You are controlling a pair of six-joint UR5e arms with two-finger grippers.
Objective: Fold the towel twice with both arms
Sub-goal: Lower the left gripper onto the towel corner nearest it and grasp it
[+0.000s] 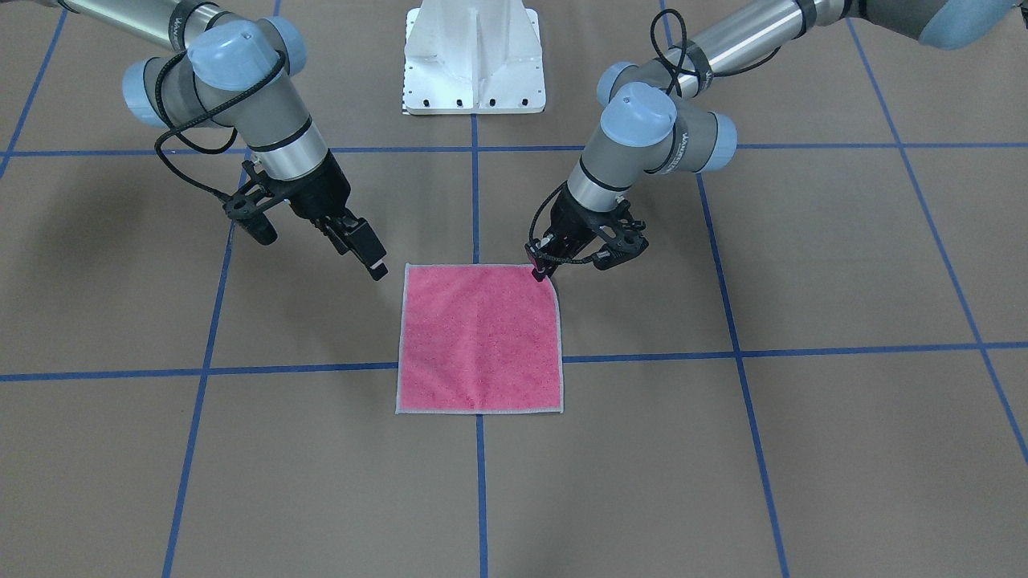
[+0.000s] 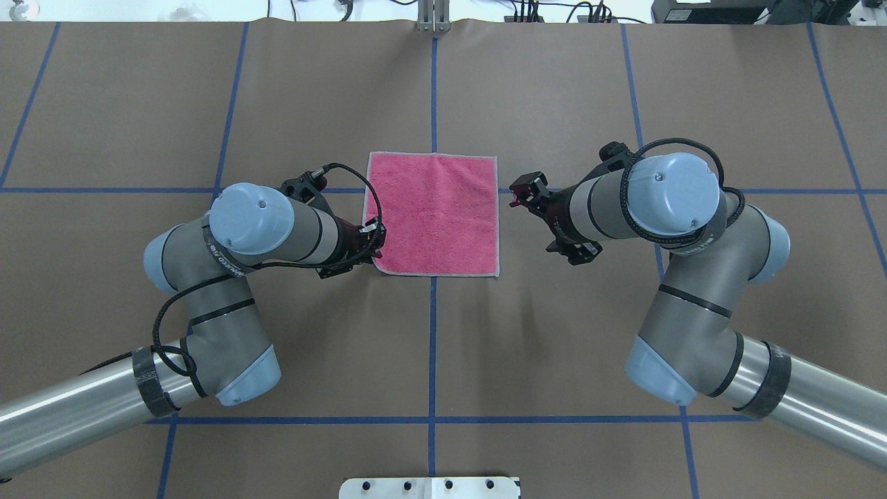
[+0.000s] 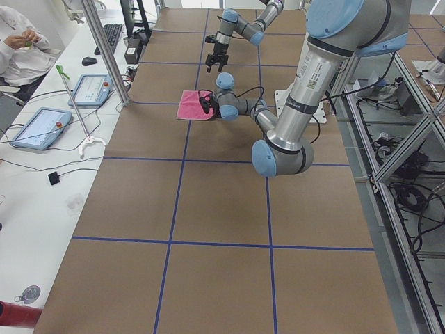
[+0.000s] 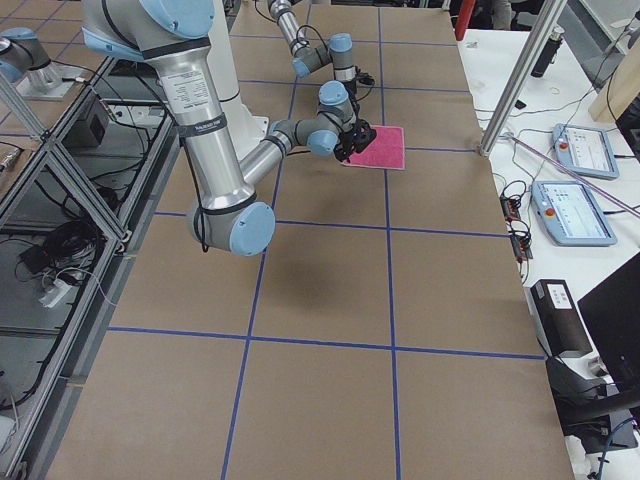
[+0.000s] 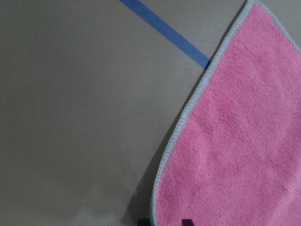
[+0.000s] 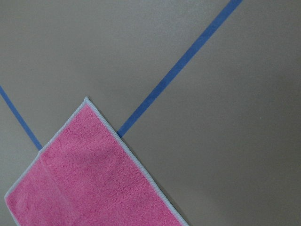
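Overhead exterior: my left gripper (image 2: 376, 242) is closing on the 7 o'clock corner of the pink square terry towel (image 2: 436, 215) on the tabletop (image 2: 554, 346); my released right gripper (image 2: 517, 194), at 3 o'clock, ought to pinch the 5 o'clock corner.

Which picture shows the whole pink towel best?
The front-facing view: the towel shows all four edges, with only one corner under the left gripper. The overhead view is close, but the left arm hides a corner. Side views show it tiny; wrist views show only corners.
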